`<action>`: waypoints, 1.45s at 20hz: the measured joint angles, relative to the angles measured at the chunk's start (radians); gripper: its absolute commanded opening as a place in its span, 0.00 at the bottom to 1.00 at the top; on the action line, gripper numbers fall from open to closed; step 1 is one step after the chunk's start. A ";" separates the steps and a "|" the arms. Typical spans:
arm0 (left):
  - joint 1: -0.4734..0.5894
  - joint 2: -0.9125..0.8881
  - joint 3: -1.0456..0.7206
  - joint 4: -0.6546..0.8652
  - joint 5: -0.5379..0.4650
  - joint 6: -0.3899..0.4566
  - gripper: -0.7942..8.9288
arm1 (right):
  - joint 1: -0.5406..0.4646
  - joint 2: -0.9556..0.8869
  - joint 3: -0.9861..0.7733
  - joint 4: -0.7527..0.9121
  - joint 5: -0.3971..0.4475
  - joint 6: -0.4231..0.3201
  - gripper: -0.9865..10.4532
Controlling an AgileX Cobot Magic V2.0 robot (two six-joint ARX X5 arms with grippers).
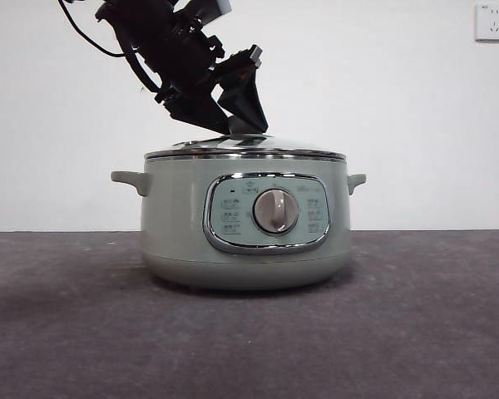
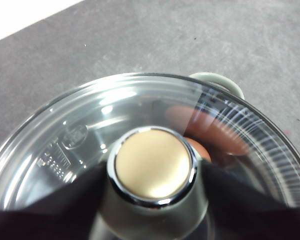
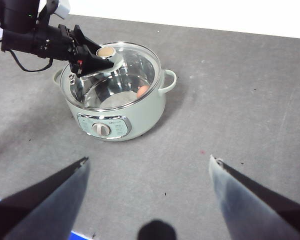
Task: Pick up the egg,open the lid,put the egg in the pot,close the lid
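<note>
Front view: the pot (image 1: pixel 246 223) stands on the tabletop (image 1: pixel 249 341) with its control dial facing the camera. The lid (image 1: pixel 245 150) lies level on the pot's rim, chrome edge seated all round as far as this view shows. One gripper (image 1: pixel 243 125) descends from the upper left, its jaws reaching the lid's centre from above. The egg is not visible here.

Left wrist view: the left gripper (image 2: pixel 152 172) has its two jaws set on opposite sides of the knob (image 2: pixel 152 163), opening from it. The knob sits directly between the jaws, its axis pointing toward the camera. Through the glass, the egg (image 2: pixel 200 148) lies inside the pot, just beside the knob's outline; larger orange smears on the glass appear to be its reflections.

Right wrist view: the right gripper (image 3: pixel 150 172) hovers over bare tabletop on the near side of the pot, well apart from it, jaws spread wide and empty. The egg (image 3: pixel 143 90) rests on the pot floor toward the right-hand handle.

Judgement: the lid appears seated; release is under way, then a straight upward withdrawal of the left arm clear of the knob.
</note>
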 measured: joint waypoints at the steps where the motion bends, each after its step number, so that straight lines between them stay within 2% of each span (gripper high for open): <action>1: 0.000 0.000 0.002 -0.001 0.000 0.000 0.50 | 0.000 0.000 0.000 0.000 0.000 0.000 0.44; 4: 0.001 0.000 0.040 -0.055 0.000 0.000 0.50 | 0.000 0.000 0.000 0.000 0.000 0.000 0.44; 8: 0.003 0.000 0.184 -0.225 0.000 0.000 0.50 | 0.000 0.000 0.000 0.000 0.000 0.000 0.44; 14: 0.007 -0.035 0.467 -0.655 0.000 0.000 0.50 | 0.000 0.000 0.000 0.000 0.000 0.000 0.44; 25: -0.001 -0.439 0.472 -1.093 0.024 -0.004 0.50 | 0.000 0.000 -0.040 0.000 0.000 -0.023 0.44; 29: -0.019 -0.532 0.471 -1.099 0.102 -0.027 0.50 | 0.000 0.002 -0.068 0.000 -0.007 -0.023 0.44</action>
